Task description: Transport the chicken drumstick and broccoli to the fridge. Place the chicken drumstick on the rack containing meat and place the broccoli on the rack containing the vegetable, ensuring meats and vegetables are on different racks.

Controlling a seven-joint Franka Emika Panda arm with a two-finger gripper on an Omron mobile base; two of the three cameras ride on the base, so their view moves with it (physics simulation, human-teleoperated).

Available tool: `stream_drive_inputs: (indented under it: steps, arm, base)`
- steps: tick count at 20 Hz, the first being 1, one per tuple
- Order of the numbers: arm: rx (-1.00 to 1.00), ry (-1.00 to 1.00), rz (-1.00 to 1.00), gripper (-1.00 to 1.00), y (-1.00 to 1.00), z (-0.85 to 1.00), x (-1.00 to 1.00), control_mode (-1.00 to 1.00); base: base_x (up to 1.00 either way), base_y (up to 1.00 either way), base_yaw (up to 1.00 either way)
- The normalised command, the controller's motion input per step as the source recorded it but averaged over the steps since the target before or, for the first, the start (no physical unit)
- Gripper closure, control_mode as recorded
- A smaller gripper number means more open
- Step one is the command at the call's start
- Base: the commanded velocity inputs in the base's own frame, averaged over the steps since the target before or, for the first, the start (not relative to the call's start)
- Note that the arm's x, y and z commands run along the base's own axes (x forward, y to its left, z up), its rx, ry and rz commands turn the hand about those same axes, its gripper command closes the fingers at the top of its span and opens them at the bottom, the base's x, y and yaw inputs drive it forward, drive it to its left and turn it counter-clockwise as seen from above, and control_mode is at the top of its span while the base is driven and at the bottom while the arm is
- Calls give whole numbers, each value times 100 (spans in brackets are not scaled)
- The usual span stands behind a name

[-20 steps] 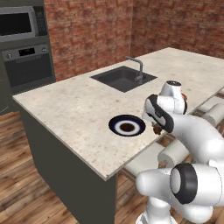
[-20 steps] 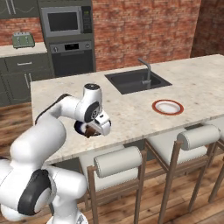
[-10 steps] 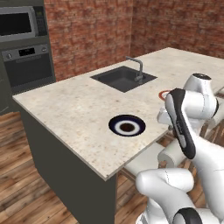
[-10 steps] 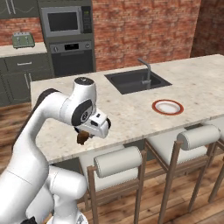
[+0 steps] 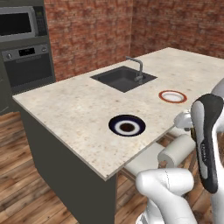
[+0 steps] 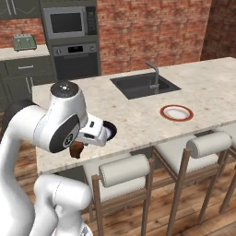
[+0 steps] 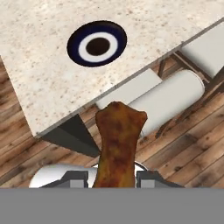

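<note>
My gripper [image 7: 114,177] is shut on the chicken drumstick [image 7: 117,144], a reddish-brown lump standing up between the two dark fingertips [image 7: 76,177]. In the right base view the drumstick [image 6: 76,151] hangs under the hand at the gripper [image 6: 77,146], just off the island's near edge, over the stools and wooden floor. The dark-blue plate [image 7: 96,43] with a white ring and brown centre lies on the counter [image 5: 78,109] behind it. The broccoli and the fridge are out of view.
A red-rimmed white plate [image 5: 173,96] lies near the counter's front edge, right of the sink [image 5: 124,78] with its tap. Padded stools [image 6: 123,170] line the island's near side. A black oven [image 6: 76,60] and toaster [image 6: 24,42] stand at the back wall.
The arm has swung back from the blue plate and off the counter's near edge, carrying the drumstick higher and away from the island. The plates have not moved.
</note>
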Motion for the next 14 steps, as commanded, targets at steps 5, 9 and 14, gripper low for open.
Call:
stream_drive_inputs:
  steps: [5, 9, 14]
  arm:
    - [0, -22, 0, 100, 8, 39, -47, -100]
    - [1, -8, 0, 100, 0, 66, -37, -100]
    - [0, 0, 0, 100, 0, 77, -21, -100]
  base:
    - [0, 0, 0]
    - [0, 0, 0]
    - [0, 0, 0]
